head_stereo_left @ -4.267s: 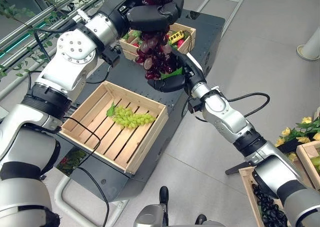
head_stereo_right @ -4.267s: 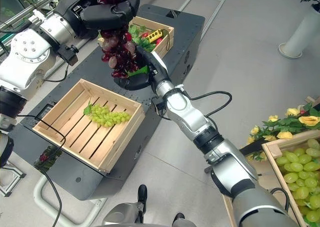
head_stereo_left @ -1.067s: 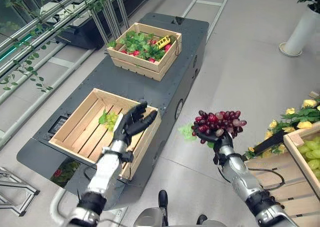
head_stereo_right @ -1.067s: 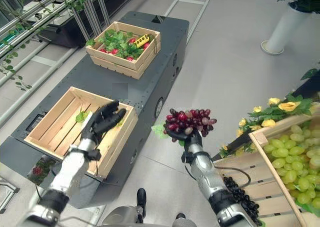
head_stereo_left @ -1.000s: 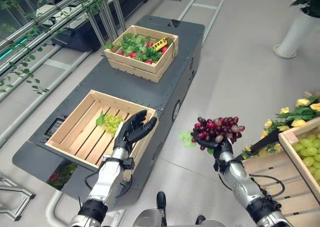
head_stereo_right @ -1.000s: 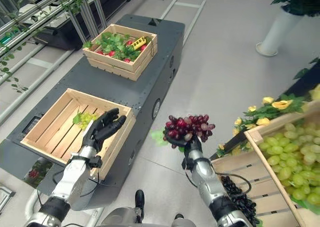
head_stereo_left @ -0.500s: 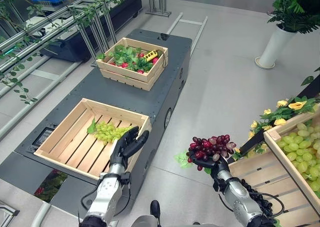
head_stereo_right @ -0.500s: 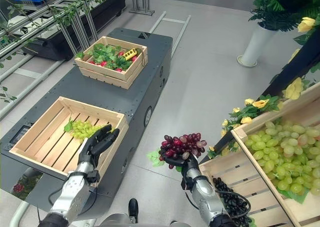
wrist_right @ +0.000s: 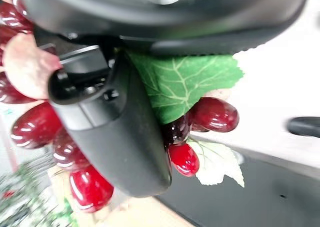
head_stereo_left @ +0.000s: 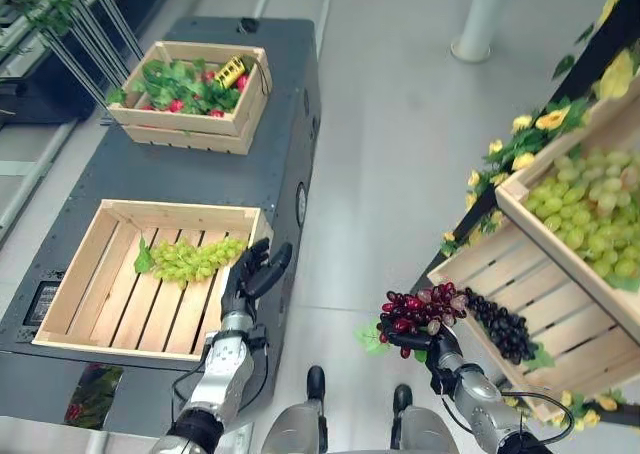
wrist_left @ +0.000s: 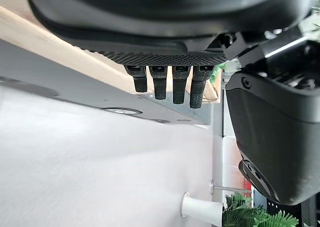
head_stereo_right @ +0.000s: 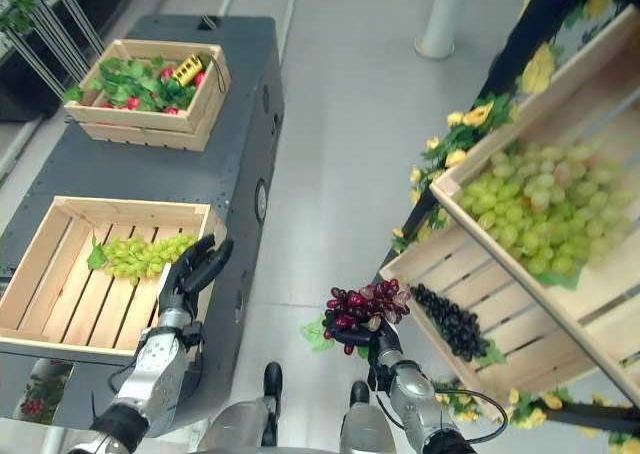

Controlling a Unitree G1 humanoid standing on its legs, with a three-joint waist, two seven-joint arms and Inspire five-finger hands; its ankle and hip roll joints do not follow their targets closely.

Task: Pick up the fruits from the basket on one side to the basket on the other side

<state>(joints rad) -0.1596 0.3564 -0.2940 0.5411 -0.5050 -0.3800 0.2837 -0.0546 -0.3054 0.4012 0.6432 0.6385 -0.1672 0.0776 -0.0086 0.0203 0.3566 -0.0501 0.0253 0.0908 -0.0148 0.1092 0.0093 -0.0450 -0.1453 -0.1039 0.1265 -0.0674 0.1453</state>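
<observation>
Grapes, a dark red bunch with green leaves [head_stereo_left: 420, 310], sit atop the right hand [head_stereo_left: 437, 346], whose fingers [wrist_right: 120, 132] curl round the bunch from beneath, berries bulging on both sides of them; bunch and hand hang over the grey floor [head_stereo_left: 380, 154], just beside the slanted wooden crate of black grapes [head_stereo_left: 500, 326]; the left hand [head_stereo_left: 250, 274] is raised beside the near slatted wooden basket [head_stereo_left: 70, 304] holding green grapes [head_stereo_left: 195, 258] on the dark grey desk [head_stereo_left: 290, 124], fingers [wrist_left: 172, 89] open and slightly apart, holding nothing.
</observation>
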